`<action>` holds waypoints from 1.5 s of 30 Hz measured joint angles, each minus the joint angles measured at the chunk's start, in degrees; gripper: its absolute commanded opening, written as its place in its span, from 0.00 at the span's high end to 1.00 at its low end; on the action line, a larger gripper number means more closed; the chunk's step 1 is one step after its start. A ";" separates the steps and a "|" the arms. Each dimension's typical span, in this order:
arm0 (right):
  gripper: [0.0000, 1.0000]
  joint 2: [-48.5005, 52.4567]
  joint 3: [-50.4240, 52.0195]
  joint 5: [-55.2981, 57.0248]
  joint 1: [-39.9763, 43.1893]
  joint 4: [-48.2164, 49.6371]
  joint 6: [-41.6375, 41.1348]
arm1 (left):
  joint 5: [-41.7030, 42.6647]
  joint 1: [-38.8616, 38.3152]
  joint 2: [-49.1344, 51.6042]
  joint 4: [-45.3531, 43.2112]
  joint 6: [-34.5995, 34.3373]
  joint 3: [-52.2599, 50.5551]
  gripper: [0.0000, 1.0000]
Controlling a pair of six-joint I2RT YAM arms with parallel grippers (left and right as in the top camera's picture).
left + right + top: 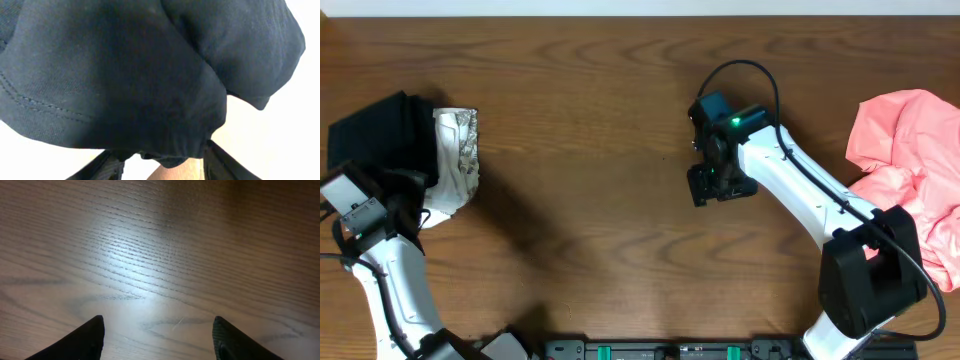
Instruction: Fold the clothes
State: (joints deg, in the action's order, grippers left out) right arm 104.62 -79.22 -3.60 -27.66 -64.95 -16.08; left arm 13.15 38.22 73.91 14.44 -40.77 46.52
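A folded black T-shirt (382,135) lies on top of a white-grey patterned garment (458,150) at the far left of the table. My left gripper (402,188) sits at the stack's front edge. In the left wrist view the black T-shirt (130,75) fills the frame, and the left gripper's (162,161) fingers are half open with a fold of the cloth's edge between them. My right gripper (718,186) is open and empty above bare wood at the table's middle; it shows the same in the right wrist view (159,330). A crumpled salmon-pink garment (910,170) lies at the right edge.
The wooden table (600,110) runs across the whole view. The right arm's base (868,280) stands at the front right, next to the pink garment. A black rail (660,350) lines the front edge.
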 measured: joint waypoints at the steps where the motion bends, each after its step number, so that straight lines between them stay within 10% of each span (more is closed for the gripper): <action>1: 0.33 0.00 0.00 -0.02 0.00 0.00 -0.02 | 0.02 0.00 0.00 -0.02 0.22 0.00 0.60; 7: 0.33 0.00 0.00 -0.02 0.00 0.02 -0.02 | 0.26 0.00 0.00 -0.04 -0.02 0.11 0.94; 45: 0.33 0.00 0.00 -0.02 0.02 0.02 -0.02 | 0.39 0.00 -6.32 12.66 1.88 0.24 0.94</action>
State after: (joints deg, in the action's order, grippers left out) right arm 104.62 -79.22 -3.62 -27.64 -64.93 -16.10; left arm 13.54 38.22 67.59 27.09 -38.89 46.76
